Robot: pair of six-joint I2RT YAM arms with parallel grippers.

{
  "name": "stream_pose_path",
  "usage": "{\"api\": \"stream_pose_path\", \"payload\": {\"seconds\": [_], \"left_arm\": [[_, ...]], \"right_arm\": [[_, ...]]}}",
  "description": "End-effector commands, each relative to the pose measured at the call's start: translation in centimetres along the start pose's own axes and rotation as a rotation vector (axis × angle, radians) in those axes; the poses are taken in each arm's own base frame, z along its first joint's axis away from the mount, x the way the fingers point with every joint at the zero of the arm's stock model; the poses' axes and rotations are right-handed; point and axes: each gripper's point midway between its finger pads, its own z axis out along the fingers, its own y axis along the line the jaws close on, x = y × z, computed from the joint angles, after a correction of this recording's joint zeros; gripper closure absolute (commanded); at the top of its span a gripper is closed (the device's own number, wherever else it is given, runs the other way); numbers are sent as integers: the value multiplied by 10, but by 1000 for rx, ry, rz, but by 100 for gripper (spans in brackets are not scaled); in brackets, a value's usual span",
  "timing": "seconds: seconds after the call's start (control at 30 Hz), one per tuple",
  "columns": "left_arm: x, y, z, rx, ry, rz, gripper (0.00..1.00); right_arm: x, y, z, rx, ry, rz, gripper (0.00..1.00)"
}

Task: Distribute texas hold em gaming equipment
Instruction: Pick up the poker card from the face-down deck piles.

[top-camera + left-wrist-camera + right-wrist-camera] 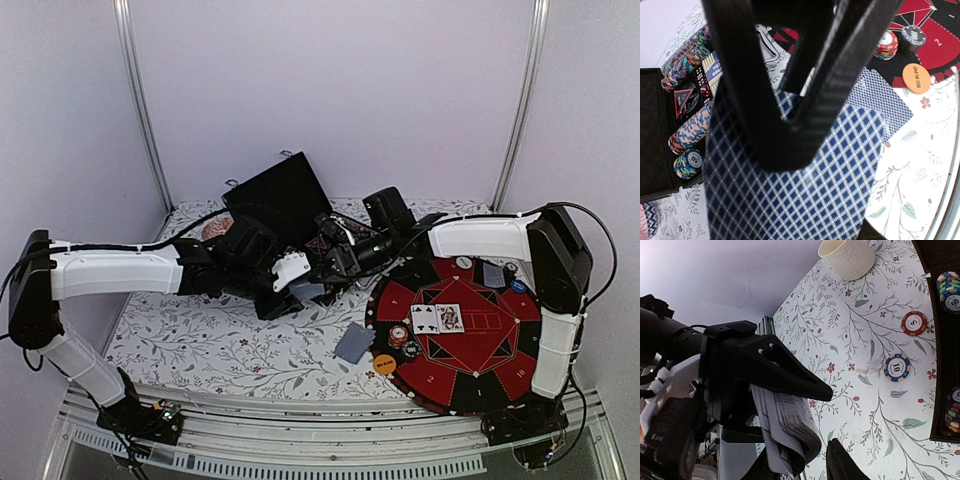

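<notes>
My left gripper (303, 291) is shut on a deck of playing cards (790, 200) with blue diamond backs, held above the floral cloth. In the right wrist view the deck (790, 425) droops from the left gripper's black wedge fingers (775, 370). My right gripper (336, 262) meets it there; it is open, with the deck's end between its fingers (840, 465). Its black finger (790, 100) lies over the deck's back. Two face-up cards (437, 318) lie on the red and black poker mat (500, 350). Two overlapping face-down cards lie at the mat's left edge.
An orange "BIG BLIND" button (916, 76) and chip stacks (886, 44) sit on the mat's left side. An open black case (285, 195) holds rows of chips (692, 127). Loose red (914, 322) and blue (897, 367) chips and a cream cup (847, 257) are on the cloth.
</notes>
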Motion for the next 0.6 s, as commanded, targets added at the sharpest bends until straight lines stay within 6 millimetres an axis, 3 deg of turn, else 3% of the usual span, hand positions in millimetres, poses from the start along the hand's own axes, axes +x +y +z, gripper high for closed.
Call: {"api": "stream_pose_path", "payload": {"seconds": [0.0, 0.13, 0.33, 0.57], "left_arm": [[-1, 0, -3, -1, -12, -12, 52], [1, 1, -2, -4, -3, -15, 52], [0, 0, -2, -2, -5, -17, 52], [2, 0, -3, -2, 1, -21, 52]], "right_arm": [[-21, 24, -18, 8, -47, -76, 69], [-20, 21, -20, 32, -42, -73, 73], [-17, 19, -20, 43, -33, -67, 91], [-18, 13, -31, 103, -37, -73, 93]]}}
